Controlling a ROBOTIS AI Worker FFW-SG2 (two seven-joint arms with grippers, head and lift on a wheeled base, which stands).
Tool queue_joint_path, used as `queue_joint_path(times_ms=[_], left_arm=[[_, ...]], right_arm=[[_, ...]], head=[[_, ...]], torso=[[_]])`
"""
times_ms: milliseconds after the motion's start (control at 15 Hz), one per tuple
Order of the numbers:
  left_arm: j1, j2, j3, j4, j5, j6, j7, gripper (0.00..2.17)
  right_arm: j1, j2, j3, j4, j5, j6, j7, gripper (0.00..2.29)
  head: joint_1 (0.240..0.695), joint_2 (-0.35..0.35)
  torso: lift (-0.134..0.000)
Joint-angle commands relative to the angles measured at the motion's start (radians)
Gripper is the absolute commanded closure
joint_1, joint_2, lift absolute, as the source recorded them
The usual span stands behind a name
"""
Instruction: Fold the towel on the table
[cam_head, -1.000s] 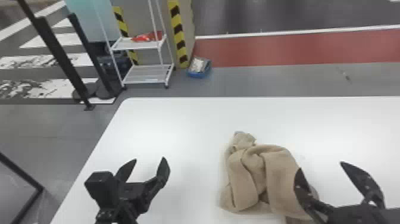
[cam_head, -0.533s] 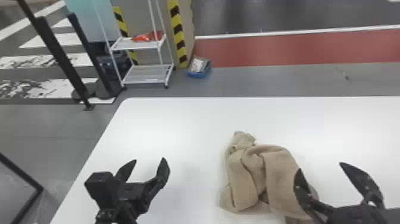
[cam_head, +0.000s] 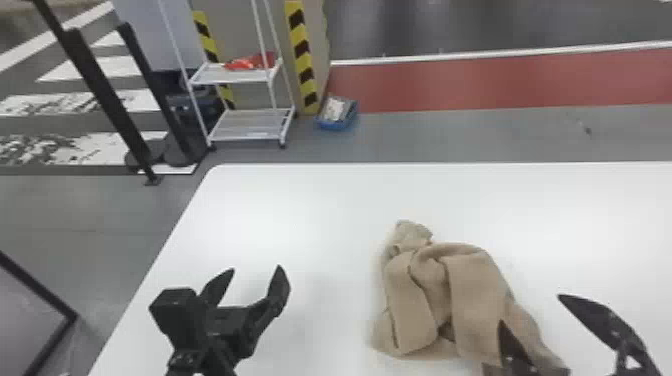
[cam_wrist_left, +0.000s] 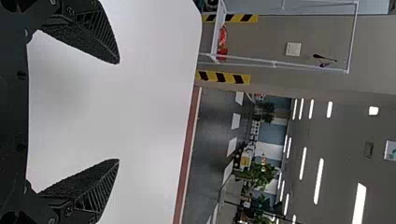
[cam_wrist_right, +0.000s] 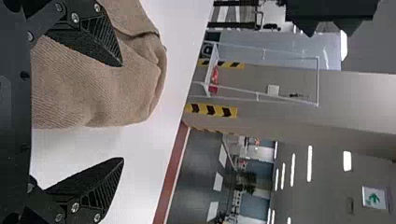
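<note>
Finding the towel (cam_head: 475, 295) bunched in loose folds on the white table (cam_head: 300, 215), closer to the right gripper (cam_head: 531, 309) than to the left gripper (cam_head: 256, 268). Can see jaws spread wide on both. Can make out, on the right, one finger overlapping the towel's near right part; can't tell about contact. Would call the left well apart from it.

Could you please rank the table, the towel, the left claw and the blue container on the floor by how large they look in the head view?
Table
Towel
Left claw
Blue container
</note>
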Motion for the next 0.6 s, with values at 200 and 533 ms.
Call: queue_joint_path(times_ms=[200, 533], left_arm=[[0.010, -0.011, 0.007, 0.002, -0.024, -0.001, -0.001, 0.14], [0.040, -0.011, 0.004, -0.035, -0.068, -0.004, -0.002, 0.14]], right_arm=[[0.032, 0.005, -0.090, -0.026, 0.000, -0.004, 0.230, 0.19], [0.017, -0.046, -0.140, -0.021, 0.015, 0.082, 0.311, 0.19]], head=[[0.695, 0.212], [0.695, 0.219]], torso=[[-0.124], [-0.124]])
